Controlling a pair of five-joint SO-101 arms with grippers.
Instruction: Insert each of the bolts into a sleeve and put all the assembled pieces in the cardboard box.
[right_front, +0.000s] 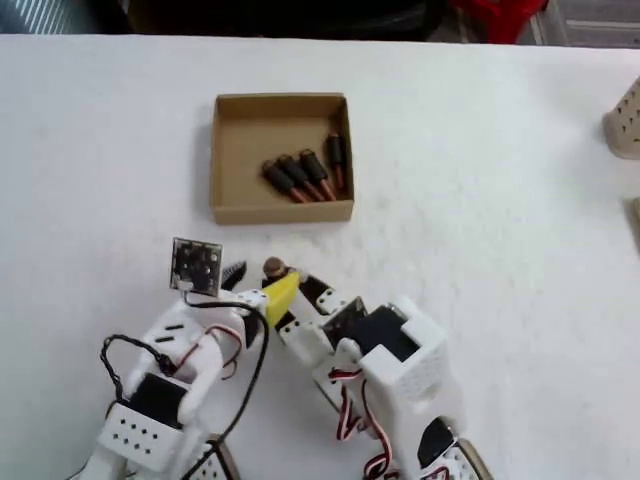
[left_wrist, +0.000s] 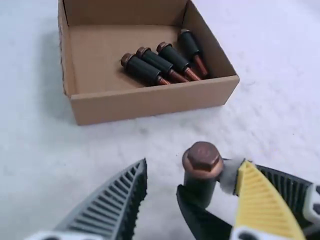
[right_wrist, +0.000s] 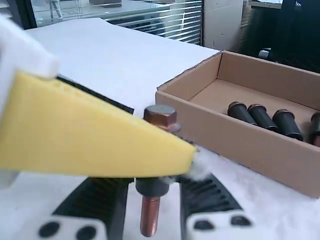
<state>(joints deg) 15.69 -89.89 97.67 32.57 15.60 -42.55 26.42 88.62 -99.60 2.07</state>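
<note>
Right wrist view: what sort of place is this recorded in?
Probably an office or lab: a white table, window blinds behind it, and what looks like a dark office chair.

both arms angled in toward each other, grippers pretty much tip to tip, left gripper (left_wrist: 161, 180) had its jaws parted a bit, right gripper (right_front: 282, 277), the black-fingered one, was clamped on the upright sleeved bolt (left_wrist: 201, 167)
</note>
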